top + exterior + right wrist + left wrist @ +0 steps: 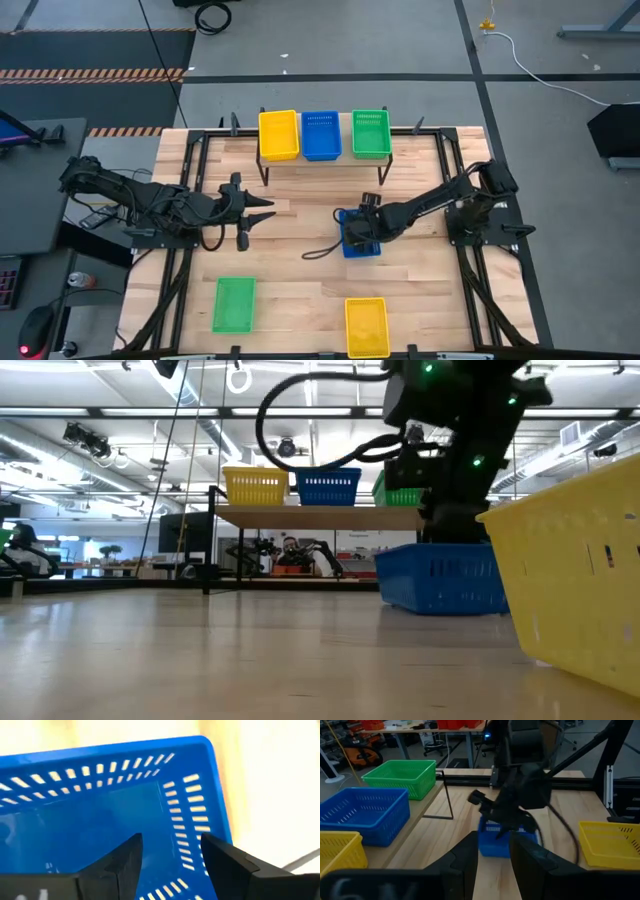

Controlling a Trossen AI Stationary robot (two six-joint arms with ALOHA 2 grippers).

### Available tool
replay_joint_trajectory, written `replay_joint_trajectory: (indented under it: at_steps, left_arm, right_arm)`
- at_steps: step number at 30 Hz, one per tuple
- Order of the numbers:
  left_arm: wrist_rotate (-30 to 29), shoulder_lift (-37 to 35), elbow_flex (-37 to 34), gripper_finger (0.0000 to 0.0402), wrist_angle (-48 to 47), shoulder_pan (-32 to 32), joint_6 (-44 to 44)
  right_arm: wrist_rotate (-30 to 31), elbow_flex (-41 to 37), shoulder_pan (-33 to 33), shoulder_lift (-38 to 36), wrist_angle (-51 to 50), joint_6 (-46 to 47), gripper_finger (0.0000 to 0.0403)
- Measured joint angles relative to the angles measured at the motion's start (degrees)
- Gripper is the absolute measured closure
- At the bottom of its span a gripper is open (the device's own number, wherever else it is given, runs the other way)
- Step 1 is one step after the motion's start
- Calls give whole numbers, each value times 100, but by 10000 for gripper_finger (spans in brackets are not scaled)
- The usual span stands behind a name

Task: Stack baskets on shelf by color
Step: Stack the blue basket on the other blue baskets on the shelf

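On the shelf (322, 160) at the table's far side, a yellow basket (278, 135), a blue basket (321, 135) and a green basket (370, 133) stand in a row. Another blue basket (352, 245) rests flat on the table right of centre. My right gripper (172, 857) hangs open over it, slanting down. One finger is over the basket's inside and the other over the rim of one end wall (192, 820), near a corner. No touch shows. My left gripper (262, 212) waits open and bare, above the table at centre left.
A green basket (234, 304) lies near the front edge at left, and a yellow basket (367, 326) near the front edge at right of centre. A black metal frame (440, 140) runs around the table. Bare wood lies between the two arms.
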Motion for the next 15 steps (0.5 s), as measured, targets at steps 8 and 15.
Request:
replay_joint_trajectory:
  at_steps: [8, 15]
  left_arm:
    - [0, 0, 0, 285, -27, 0, 0]
    - [0, 0, 0, 285, -17, 0, -10]
  right_arm:
    - [-259, 163, -126, -346, -570, -127, 195]
    - [-1426, 505, 296, -917, -648, 270, 195]
